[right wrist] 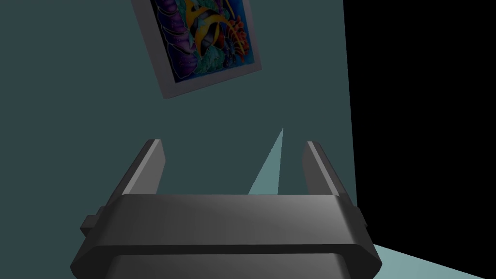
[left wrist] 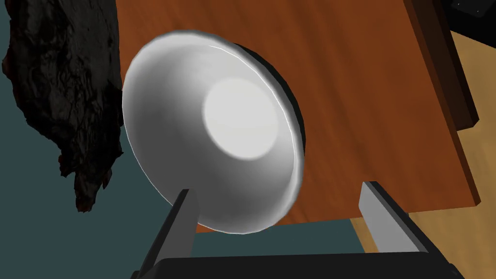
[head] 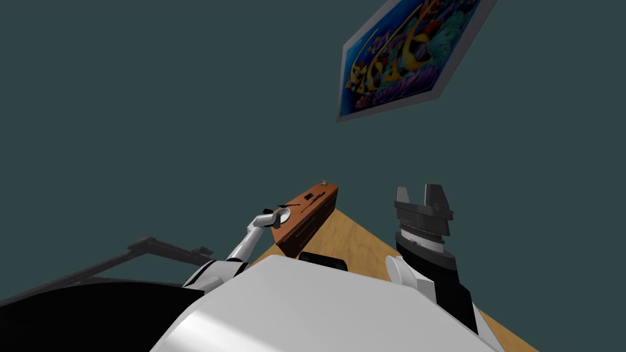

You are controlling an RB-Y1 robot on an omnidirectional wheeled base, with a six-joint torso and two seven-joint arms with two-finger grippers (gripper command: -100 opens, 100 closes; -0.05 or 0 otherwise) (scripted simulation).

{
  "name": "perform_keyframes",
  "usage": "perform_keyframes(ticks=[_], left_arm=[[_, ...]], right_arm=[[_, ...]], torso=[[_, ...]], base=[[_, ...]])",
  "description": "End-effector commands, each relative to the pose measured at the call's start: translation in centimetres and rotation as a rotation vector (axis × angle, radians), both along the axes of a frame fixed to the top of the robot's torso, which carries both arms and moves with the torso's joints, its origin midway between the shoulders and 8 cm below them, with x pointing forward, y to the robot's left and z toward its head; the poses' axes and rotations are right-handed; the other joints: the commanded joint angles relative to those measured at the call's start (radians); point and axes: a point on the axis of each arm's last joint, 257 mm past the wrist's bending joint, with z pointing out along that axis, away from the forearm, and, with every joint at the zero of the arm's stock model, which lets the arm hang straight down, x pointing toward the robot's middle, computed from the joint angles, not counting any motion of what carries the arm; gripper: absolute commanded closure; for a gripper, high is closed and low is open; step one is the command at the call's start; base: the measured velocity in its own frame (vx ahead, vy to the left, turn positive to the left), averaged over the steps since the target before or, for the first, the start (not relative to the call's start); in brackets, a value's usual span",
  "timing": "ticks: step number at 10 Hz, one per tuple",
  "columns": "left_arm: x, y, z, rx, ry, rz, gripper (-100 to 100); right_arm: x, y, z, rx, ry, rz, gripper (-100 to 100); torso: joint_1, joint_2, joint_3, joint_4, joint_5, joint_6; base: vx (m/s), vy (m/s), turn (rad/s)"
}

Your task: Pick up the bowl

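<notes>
Hovering by one white bowl, the left gripper has both fingers apart; the right gripper likewise.

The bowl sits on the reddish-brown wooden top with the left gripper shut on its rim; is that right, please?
Not quite: the left gripper is open, not shut on the rim. The left wrist view shows its fingers apart, one at the rim of the bowl, the other over the reddish-brown wooden top.

The bowl was plain white, shading to grey near its rim. The surface showed reddish-brown wood grain, the floor a paler tan grain. The wall was dark teal. The grey-framed picture carried orange, yellow and purple shapes on blue.
</notes>
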Motion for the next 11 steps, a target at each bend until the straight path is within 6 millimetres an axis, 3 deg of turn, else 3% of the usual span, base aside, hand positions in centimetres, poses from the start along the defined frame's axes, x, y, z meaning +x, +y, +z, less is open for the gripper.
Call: perform_keyframes(ticks=[1,4,5,6,7,10,11], left_arm=[[-1.4,0.0,-0.9,-0.026,0.049,0.025,-100],[-3.5,-0.1,-2.5,-0.059,0.114,0.054,-100],[-2.8,-0.2,-2.0,-0.053,0.101,0.049,-100],[-2.9,-0.2,-2.1,-0.054,0.104,0.050,0],[-3.3,-0.6,-3.0,-0.054,0.103,0.053,-100],[-3.7,-0.9,-3.8,-0.056,0.106,0.055,-100],[-3.6,-0.9,-3.8,-0.055,0.103,0.054,100]], right_arm=[[0.0,0.0,0.0,0.000,0.000,0.000,0],[0.0,0.0,0.0,0.000,0.000,0.000,0],[0.0,0.0,0.0,0.000,0.000,0.000,0],[0.0,0.0,0.0,0.000,0.000,0.000,0],[0.0,0.0,0.0,0.000,0.000,0.000,0],[0.0,0.0,0.0,0.000,0.000,0.000,0],[0.0,0.0,0.0,0.000,0.000,0.000,0]], torso=[[0.000,0.000,0.000,0.000,0.000,0.000],[0.000,0.000,0.000,0.000,0.000,0.000],[0.001,0.001,0.001,0.000,0.000,0.000],[0.000,0.003,0.002,0.001,0.000,0.000],[0.000,0.004,0.002,0.001,0.000,0.000],[0.002,0.002,0.001,0.000,0.001,0.000],[0.001,0.003,0.002,0.001,0.000,0.000]], base=[[0.072,0.023,-0.079],[0.062,0.017,-0.055],[0.019,0.009,-0.008],[0.000,0.000,0.000],[0.031,0.024,-0.015],[0.039,0.031,-0.012],[0.000,0.000,0.000]])
